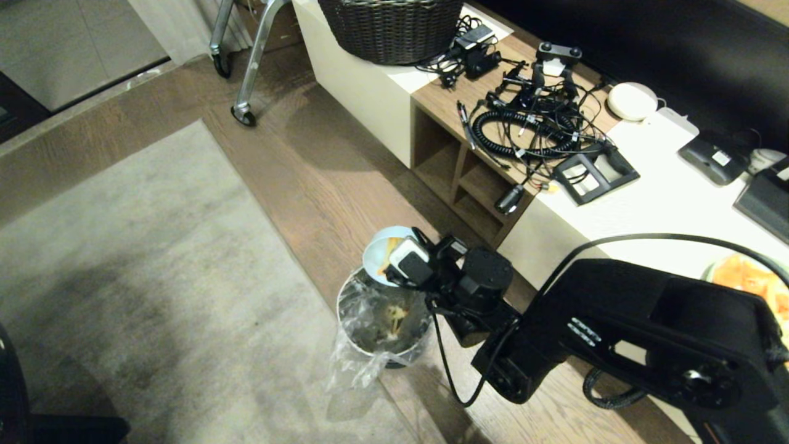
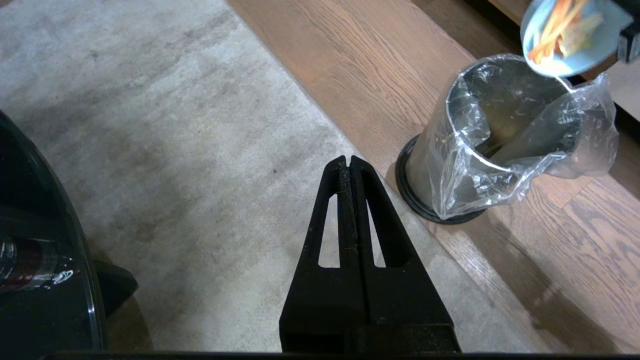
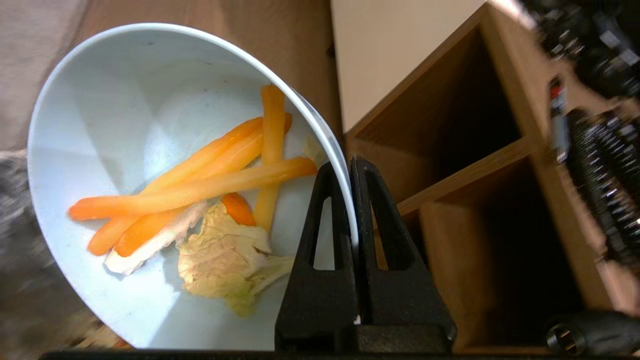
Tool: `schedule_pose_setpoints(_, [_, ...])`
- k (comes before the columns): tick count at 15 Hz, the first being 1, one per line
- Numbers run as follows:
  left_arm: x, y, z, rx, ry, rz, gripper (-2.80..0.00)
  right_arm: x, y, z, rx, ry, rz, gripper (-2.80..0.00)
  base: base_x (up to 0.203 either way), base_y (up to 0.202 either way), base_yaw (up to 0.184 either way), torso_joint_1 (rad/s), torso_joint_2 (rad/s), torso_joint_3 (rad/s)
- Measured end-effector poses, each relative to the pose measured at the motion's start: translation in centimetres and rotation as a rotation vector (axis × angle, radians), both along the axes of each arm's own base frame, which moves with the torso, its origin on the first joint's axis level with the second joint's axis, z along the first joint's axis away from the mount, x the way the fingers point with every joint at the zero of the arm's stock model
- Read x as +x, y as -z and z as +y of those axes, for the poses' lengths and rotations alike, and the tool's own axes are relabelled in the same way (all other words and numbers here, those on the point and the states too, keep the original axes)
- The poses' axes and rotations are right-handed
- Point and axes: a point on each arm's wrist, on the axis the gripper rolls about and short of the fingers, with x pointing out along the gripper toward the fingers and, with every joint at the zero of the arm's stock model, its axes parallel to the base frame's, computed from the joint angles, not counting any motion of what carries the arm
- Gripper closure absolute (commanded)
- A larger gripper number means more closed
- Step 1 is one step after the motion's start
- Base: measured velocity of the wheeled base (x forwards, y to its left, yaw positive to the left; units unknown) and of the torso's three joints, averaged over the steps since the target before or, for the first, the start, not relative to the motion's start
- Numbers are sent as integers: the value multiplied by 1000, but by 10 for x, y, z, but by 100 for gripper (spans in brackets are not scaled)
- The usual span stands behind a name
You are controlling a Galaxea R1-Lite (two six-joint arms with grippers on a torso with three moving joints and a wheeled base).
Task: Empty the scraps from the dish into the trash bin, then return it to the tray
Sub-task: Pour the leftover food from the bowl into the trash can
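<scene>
Now right gripper (image 3: 350,170) tilts dish (image 3: 150,125) over trash bin (image 1: 379,320).

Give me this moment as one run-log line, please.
right gripper: shut on dish rim, tilted over trash bin | scraps: in dish | left gripper: shut, idle

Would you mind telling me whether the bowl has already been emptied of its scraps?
No, orange strips and a pale leaf are lying inside the tilted bowl, which the right gripper pinches by its rim.

Tilted dish (image 1: 381,254) above trash bin (image 1: 379,320)
</scene>
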Motion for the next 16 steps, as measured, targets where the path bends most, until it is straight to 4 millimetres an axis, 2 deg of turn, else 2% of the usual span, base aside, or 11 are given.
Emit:
schedule_pose_setpoints(7, [0, 0, 0, 0, 0, 0, 0, 3, -18, 4, -62, 32, -98, 0, 0, 0, 0, 0, 0, 0])
schedule_pose_setpoints(16, [0, 0, 0, 0, 0, 0, 0, -11, -31, 16, -152, 31, -174, 0, 0, 0, 0, 0, 0, 0])
